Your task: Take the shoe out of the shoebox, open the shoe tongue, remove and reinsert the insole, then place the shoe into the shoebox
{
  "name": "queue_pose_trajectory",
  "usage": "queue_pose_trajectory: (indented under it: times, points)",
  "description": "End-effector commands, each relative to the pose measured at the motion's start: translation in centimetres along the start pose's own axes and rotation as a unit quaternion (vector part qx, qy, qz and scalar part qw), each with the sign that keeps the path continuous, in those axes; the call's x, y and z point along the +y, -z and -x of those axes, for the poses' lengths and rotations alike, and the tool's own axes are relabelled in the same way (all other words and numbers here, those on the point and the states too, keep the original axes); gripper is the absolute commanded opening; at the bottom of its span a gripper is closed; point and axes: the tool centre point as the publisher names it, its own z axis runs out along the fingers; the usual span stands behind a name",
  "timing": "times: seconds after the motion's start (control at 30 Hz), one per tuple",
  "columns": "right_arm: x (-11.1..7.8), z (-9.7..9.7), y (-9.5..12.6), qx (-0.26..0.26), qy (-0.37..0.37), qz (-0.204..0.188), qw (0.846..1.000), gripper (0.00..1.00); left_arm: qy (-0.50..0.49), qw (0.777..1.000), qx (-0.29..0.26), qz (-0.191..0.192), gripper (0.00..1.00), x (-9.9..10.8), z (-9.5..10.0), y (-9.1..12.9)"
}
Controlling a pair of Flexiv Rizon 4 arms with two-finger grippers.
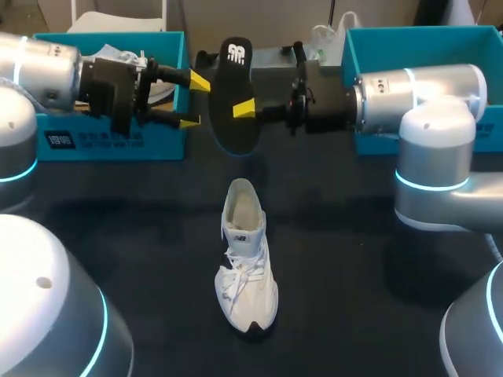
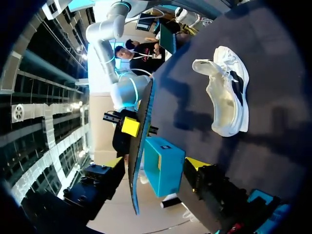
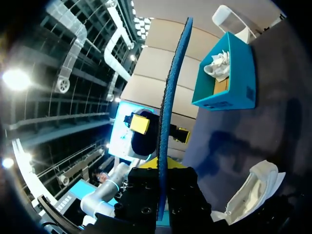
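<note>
The shoe (image 1: 246, 267), a single white lace-up sneaker, stands upright on its sole on the dark table (image 1: 354, 259), outside both boxes, its opening toward the far side and its toe toward the robot. In the left wrist view the shoe (image 2: 226, 97) lies well apart from the fingers.

There is one insole (image 1: 233, 78), black on the face and blue on the back. It is held up in the air above the table's far half, between the two arms.

Two teal shoeboxes stand at the back: the left shoebox (image 1: 110, 141), with something white and crumpled inside, and the right shoebox (image 1: 369, 47).

Two arms come in level from the sides, their wrists pointing at each other. The right gripper (image 1: 250, 110) is clenched on the insole's lower part. In its own wrist view the insole (image 3: 170, 97) stands edge-on, rising straight out from between the fingers.

The left gripper (image 1: 196, 100) is released, its two yellow tips spread wide just beside the insole's edge. In the left wrist view the insole (image 2: 141, 146) runs edge-on through the gap, nearer to one finger, and is not pinched from both sides.
</note>
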Motion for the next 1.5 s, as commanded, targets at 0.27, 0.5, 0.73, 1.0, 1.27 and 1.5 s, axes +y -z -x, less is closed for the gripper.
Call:
queue_pose_trajectory:
  times: [0.27,0.5,0.73,1.0,1.27,1.5]
  points:
    - [0.9,-0.1,1.0,-0.035,0.007,0.02,0.999,0.0,0.077,0.996,0.036,0.016,1.0,-2.0,-0.5,0.1]
    - [0.5,0.5,3.4,-0.048,0.05,0.06,0.996,0.0,0.293,0.942,0.161,0.021,1.0,-2.2,-2.1,1.1]
    - [0.4,1.2,3.3,-0.074,0.069,0.048,0.994,0.0,0.307,0.905,0.269,0.119,1.0,-3.1,-2.7,0.8]
    - [0.4,1.2,3.3,-0.074,0.069,0.048,0.994,0.0,0.324,0.893,0.274,0.149,1.0,-3.3,-3.0,0.0]
    - [0.0,3.7,3.9,-0.086,0.095,0.068,0.989,0.0,0.517,0.792,0.295,0.136,1.0,-3.9,-6.1,-1.6]
    - [0.5,4.2,3.4,-0.091,0.148,0.074,0.982,0.0,0.606,0.73,0.25,0.196,1.0,-5.1,-8.8,-0.1]
